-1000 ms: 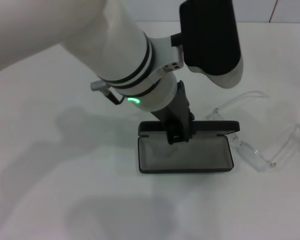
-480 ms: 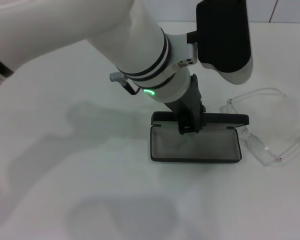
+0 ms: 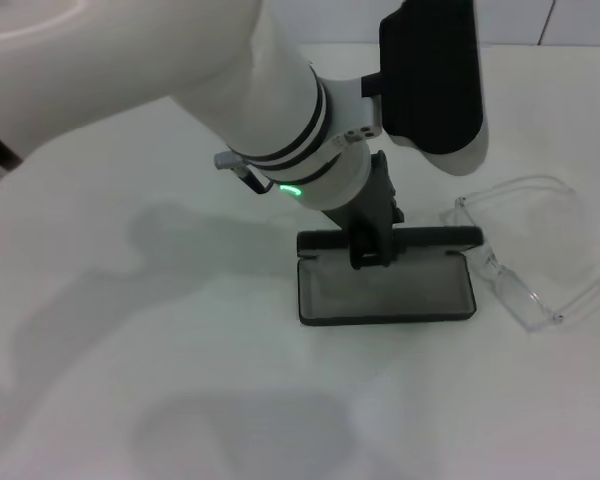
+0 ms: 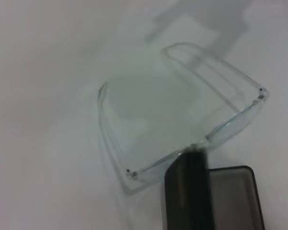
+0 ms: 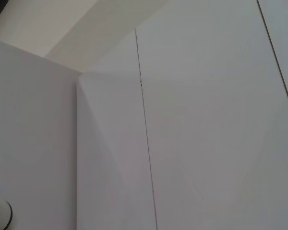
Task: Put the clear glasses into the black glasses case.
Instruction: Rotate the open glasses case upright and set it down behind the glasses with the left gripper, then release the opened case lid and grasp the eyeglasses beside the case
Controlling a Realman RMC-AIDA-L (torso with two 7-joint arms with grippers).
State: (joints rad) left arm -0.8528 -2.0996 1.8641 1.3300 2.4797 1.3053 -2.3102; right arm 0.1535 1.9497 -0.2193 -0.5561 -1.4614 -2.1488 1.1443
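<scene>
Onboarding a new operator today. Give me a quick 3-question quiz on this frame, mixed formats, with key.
1. True or false: the clear glasses already lie inside the black glasses case.
2. Which gripper is at the case's raised lid? A) left gripper B) right C) both
3. Fill in: the case on the white table is ____ (open/closed).

Key: 1. False, they lie on the table beside the case, on the robot's right. 2. A. 3. Open, its grey lining shows.
</scene>
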